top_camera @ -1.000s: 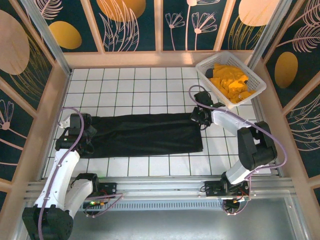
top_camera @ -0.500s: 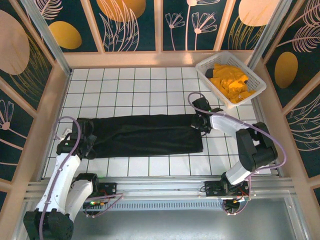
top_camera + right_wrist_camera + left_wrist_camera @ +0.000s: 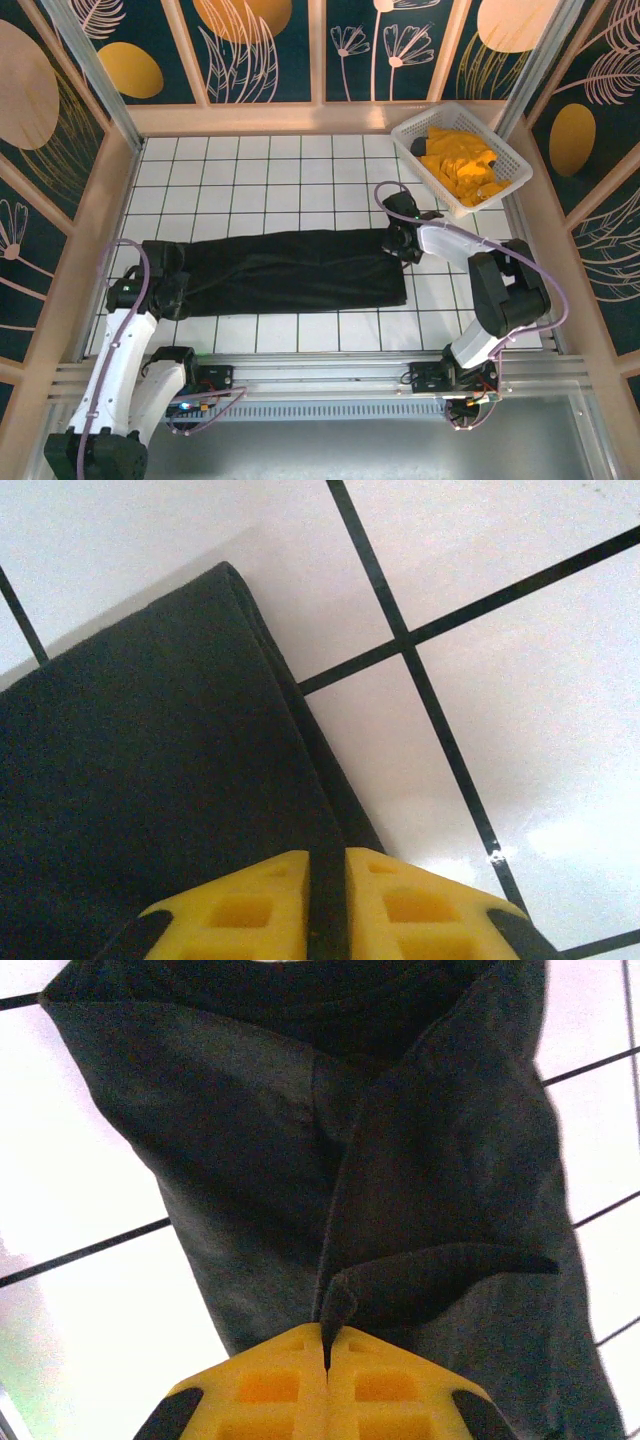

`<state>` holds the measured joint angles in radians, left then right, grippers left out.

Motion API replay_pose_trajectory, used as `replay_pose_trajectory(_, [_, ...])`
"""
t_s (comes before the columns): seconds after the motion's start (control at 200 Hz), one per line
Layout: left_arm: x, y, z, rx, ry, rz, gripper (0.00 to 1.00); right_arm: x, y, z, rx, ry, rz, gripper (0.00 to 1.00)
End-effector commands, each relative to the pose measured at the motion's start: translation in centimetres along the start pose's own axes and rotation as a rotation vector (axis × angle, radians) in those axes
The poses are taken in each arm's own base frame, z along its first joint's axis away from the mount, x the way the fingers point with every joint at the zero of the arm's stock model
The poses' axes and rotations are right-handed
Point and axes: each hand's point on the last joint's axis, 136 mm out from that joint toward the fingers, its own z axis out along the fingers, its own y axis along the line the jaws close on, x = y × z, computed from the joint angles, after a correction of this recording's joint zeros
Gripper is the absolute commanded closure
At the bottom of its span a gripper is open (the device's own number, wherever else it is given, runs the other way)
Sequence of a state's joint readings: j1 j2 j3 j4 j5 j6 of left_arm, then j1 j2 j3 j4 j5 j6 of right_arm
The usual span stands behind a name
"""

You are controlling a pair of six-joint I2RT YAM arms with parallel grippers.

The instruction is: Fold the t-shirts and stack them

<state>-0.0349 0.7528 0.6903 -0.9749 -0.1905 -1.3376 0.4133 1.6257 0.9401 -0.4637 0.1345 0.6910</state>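
The black t-shirt (image 3: 290, 270) lies as a long folded strip across the white tiles. My left gripper (image 3: 160, 276) is at its left end, shut on a pinched ridge of the cloth (image 3: 400, 1290); in the left wrist view its tips (image 3: 327, 1345) meet with the fabric between them. At the strip's right end is my right gripper (image 3: 393, 240). Its jaws (image 3: 328, 865) stand slightly apart, and the shirt's folded edge (image 3: 300, 740) runs into the narrow gap. The orange-yellow t-shirts (image 3: 462, 165) lie crumpled in the basket.
The white lattice basket (image 3: 418, 128) sits at the back right corner against the wall frame. Raised wooden walls ring the tiled table. Bare tiles (image 3: 260, 170) stretch behind the black strip, with a narrower band in front of it.
My left gripper has pulled the shirt's left end nearer. The right gripper's jaws have parted a little at the right end.
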Motion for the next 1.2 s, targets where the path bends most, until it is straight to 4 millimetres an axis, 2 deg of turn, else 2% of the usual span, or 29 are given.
replay_pose_trajectory(0.0, [0.1, 1.5, -1.0, -0.046, 0.008, -0.04, 1.0, 0.1, -0.3, 0.2, 0.042, 0.011, 0.002, 0.78])
replay_pose_trajectory(0.155, [0.4, 2.4, -0.8, -0.081, 0.017, -0.026, 1.0, -0.3, -0.4, 0.1, 0.051, -0.005, 0.005, 0.71])
replay_pose_trajectory(0.295, [1.0, 3.0, 0.7, -0.116, 0.037, 0.002, 1.0, -1.3, 0.2, -1.0, 0.046, -0.048, 0.0, 0.65])
replay_pose_trajectory(0.38, [0.8, 2.4, 1.0, -0.114, 0.03, 0.024, 0.82, -2.0, 1.0, -2.3, 0.031, -0.088, -0.007, 0.64])
replay_pose_trajectory(0.465, [0.0, 0.8, 0.5, -0.085, 0.006, 0.054, 0.54, -2.3, 2.0, -3.5, 0.004, -0.118, -0.012, 0.62])
replay_pose_trajectory(0.52, [-0.7, -0.6, 0.1, -0.068, -0.014, 0.073, 0.47, -2.3, 2.9, -3.8, -0.023, -0.118, -0.017, 0.62])
replay_pose_trajectory(0.651, [-1.4, -4.9, 0.4, 0.017, -0.022, 0.153, 0.52, -1.3, 5.7, -2.9, -0.131, -0.051, -0.041, 0.63])
replay_pose_trajectory(0.741, [-1.1, -9.5, 1.6, 0.117, 0.007, 0.208, 0.56, -0.4, 8.0, -1.9, -0.206, 0.003, -0.059, 0.68])
replay_pose_trajectory(0.811, [-1.0, -12.0, 3.2, 0.119, 0.028, 0.254, 0.6, -0.3, 8.4, -0.8, -0.191, 0.023, -0.05, 0.71])
replay_pose_trajectory(0.896, [-0.6, -13.6, 6.4, 0.083, 0.072, 0.308, 0.66, -0.5, 8.3, 0.8, -0.163, 0.044, -0.034, 0.73])
replay_pose_trajectory(0.936, [-0.2, -13.7, 8.2, 0.063, 0.104, 0.322, 0.67, -0.6, 8.2, 1.3, -0.151, 0.052, -0.029, 0.74])
replay_pose_trajectory(1.021, [-0.6, -11.6, 11.8, -0.051, 0.146, 0.326, 0.72, -0.9, 6.9, 3.1, -0.095, 0.079, 0.008, 0.74])
replay_pose_trajectory(1.176, [-3.6, -8.4, 16.0, -0.165, 0.147, 0.305, 0.77, -1.7, 3.7, 5.8, 0.03, 0.133, 0.05, 0.74])
replay_pose_trajectory(1.196, [-4.5, -9.3, 16.1, -0.15, 0.131, 0.302, 0.78, -1.8, 3.3, 6.0, 0.044, 0.139, 0.052, 0.74])
